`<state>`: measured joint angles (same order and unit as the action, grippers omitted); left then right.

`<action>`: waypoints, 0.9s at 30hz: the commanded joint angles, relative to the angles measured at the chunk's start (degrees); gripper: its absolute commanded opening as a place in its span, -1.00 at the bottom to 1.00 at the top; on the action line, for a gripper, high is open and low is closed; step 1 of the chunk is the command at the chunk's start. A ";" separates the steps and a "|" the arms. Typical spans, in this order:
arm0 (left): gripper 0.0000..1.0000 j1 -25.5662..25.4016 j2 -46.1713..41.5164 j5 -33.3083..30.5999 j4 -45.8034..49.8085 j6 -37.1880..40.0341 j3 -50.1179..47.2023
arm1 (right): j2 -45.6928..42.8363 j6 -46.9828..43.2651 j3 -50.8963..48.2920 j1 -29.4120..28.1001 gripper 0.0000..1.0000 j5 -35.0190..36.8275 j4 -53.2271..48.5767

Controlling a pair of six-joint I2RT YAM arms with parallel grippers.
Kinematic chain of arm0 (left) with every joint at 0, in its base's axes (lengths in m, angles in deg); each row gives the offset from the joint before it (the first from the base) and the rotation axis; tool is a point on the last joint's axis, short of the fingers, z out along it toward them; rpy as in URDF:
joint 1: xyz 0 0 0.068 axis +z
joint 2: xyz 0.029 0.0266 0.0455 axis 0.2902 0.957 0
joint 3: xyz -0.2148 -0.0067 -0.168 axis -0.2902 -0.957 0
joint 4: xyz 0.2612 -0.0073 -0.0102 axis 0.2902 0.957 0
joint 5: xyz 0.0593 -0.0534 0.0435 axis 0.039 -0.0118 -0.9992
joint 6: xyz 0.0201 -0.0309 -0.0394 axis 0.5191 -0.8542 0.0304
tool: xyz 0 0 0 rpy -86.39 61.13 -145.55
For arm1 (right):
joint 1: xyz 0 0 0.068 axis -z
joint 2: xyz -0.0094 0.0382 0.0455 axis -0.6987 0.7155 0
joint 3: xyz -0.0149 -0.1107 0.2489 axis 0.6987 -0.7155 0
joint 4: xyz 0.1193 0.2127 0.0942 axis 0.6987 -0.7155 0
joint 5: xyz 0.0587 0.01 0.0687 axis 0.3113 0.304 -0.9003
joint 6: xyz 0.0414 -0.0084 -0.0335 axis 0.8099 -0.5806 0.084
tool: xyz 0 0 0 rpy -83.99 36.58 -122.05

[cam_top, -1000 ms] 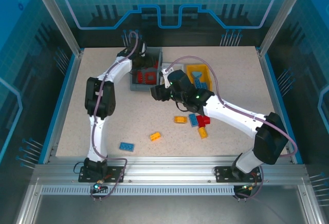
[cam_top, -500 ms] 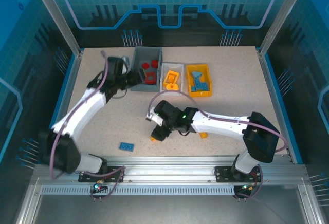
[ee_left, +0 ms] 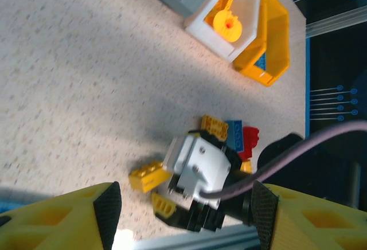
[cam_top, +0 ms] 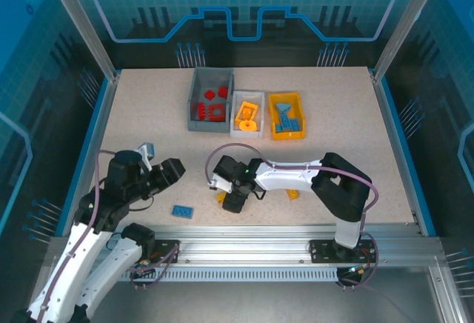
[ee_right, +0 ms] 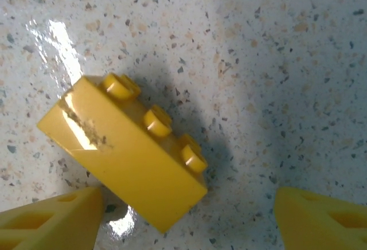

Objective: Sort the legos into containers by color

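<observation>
A yellow lego brick [ee_right: 126,152] lies on the table between the open fingers of my right gripper [ee_right: 186,227], close to the left finger [ee_right: 51,224]. From above, the right gripper [cam_top: 228,201] is low over that brick [cam_top: 220,198]. My left gripper [cam_top: 174,167] hangs open and holds nothing at the near left; its wrist view shows the same brick [ee_left: 148,175]. A blue brick [cam_top: 183,211] lies near the front edge. At the back stand the grey container [cam_top: 194,104] with red legos, the white container [cam_top: 247,95] with orange ones and the yellow container [cam_top: 286,135] with blue ones.
In the left wrist view, a yellow brick [ee_left: 213,127], a blue one [ee_left: 235,135] and a red one [ee_left: 250,141] lie together behind the right arm's white housing [ee_left: 200,167]. Another yellow piece [cam_top: 293,194] peeks out under the right forearm.
The left arm has swung back from the grey container to the near left. The right gripper has come down from the containers to the yellow brick and opened wider round it.
</observation>
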<state>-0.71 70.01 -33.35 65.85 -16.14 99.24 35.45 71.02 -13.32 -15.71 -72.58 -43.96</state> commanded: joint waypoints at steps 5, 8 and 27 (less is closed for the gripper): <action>0.30 -0.17 -1.71 0.85 8.41 -1.73 0.13 | 5.88 -0.91 6.13 -1.49 0.50 -3.42 0.75; 0.30 -0.17 -1.69 0.76 8.70 -1.65 0.50 | 7.69 -0.82 8.03 -1.49 0.34 -3.30 0.00; 0.29 -0.24 4.43 10.00 -6.62 -3.75 -2.71 | -7.70 12.51 7.13 10.09 -0.55 -0.92 -0.07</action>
<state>-0.71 72.28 -27.12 65.55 -19.18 96.58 32.13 78.32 -7.42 -10.53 -74.97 -43.61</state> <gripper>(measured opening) 0.648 0.264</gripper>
